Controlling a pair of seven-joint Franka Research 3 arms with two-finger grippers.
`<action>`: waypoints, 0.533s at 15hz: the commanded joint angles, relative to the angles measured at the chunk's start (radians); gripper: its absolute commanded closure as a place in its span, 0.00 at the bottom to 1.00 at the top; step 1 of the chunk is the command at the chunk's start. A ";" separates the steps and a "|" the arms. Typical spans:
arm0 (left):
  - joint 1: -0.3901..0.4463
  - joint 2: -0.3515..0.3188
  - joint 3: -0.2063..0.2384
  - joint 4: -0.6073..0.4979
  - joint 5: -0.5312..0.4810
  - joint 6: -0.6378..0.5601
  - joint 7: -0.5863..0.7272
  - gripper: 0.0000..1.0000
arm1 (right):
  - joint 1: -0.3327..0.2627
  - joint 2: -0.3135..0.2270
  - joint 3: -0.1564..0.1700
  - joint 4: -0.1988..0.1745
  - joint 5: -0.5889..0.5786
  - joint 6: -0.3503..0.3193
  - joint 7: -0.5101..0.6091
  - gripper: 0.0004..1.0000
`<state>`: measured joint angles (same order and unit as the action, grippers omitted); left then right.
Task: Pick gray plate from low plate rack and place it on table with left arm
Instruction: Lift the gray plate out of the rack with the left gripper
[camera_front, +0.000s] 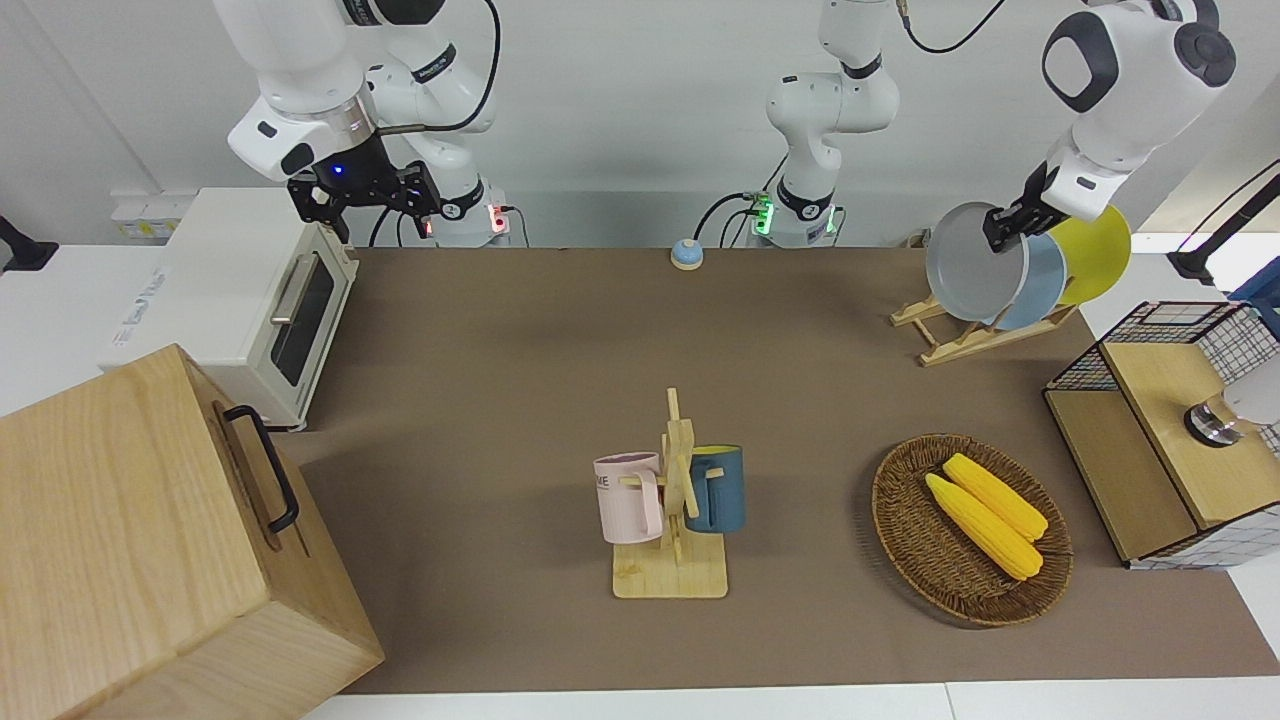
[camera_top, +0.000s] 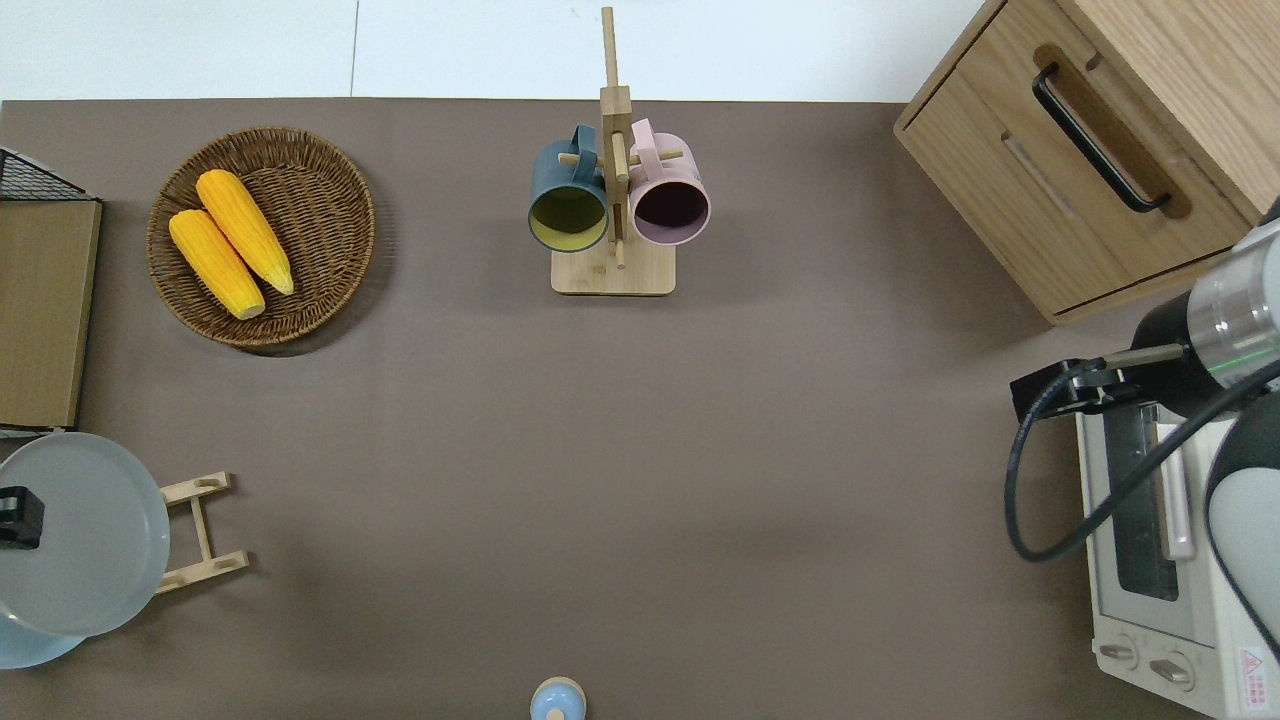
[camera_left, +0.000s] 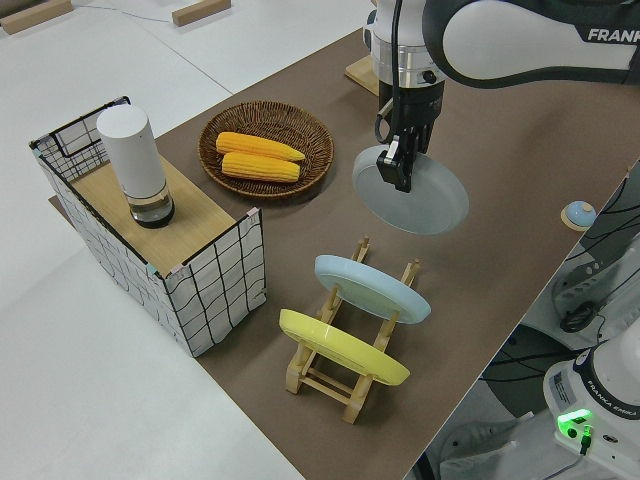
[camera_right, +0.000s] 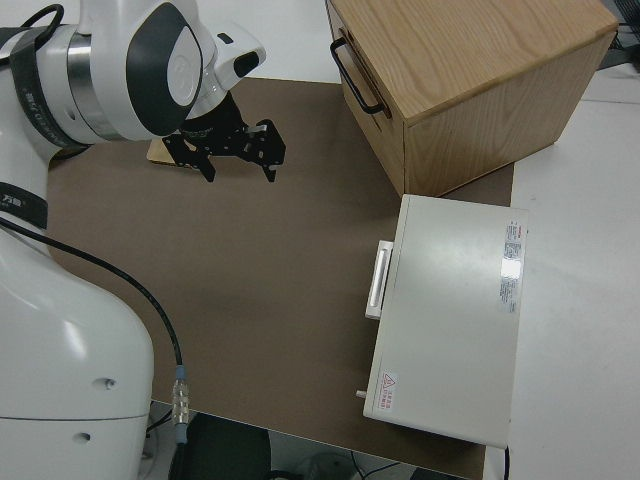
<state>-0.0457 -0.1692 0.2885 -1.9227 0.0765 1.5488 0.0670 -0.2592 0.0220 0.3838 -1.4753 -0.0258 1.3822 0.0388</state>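
My left gripper (camera_front: 1005, 228) is shut on the rim of the gray plate (camera_front: 970, 262) and holds it tilted in the air, clear of the low plate rack (camera_front: 960, 335). From above, the gray plate (camera_top: 85, 535) hangs over part of the rack (camera_top: 200, 530) at the left arm's end of the table (camera_top: 640, 450). The left side view shows the gripper (camera_left: 398, 172) clamped on the plate (camera_left: 425, 195), with a light blue plate (camera_left: 370, 288) and a yellow plate (camera_left: 340, 345) leaning in the rack (camera_left: 340, 375). The right arm is parked, its gripper (camera_right: 240, 155) open.
A wicker basket (camera_front: 905, 520) with two corn cobs lies farther from the robots than the rack. A wire-sided box (camera_front: 1160, 440) stands at the left arm's end. A mug stand (camera_front: 672, 520) is mid-table. A toaster oven (camera_front: 265, 310) and wooden cabinet (camera_front: 150, 540) fill the right arm's end.
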 joint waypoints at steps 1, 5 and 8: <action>-0.008 -0.006 -0.026 0.091 -0.003 -0.093 0.000 0.89 | -0.023 -0.002 0.021 0.007 -0.005 -0.011 0.012 0.02; -0.019 -0.006 -0.040 0.151 -0.021 -0.139 -0.006 0.89 | -0.023 -0.002 0.021 0.006 -0.005 -0.011 0.012 0.02; -0.060 -0.001 -0.023 0.152 -0.091 -0.144 -0.029 0.88 | -0.023 -0.002 0.021 0.007 -0.005 -0.011 0.012 0.02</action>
<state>-0.0578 -0.1774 0.2405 -1.7881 0.0567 1.4318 0.0659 -0.2592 0.0220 0.3838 -1.4753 -0.0258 1.3822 0.0388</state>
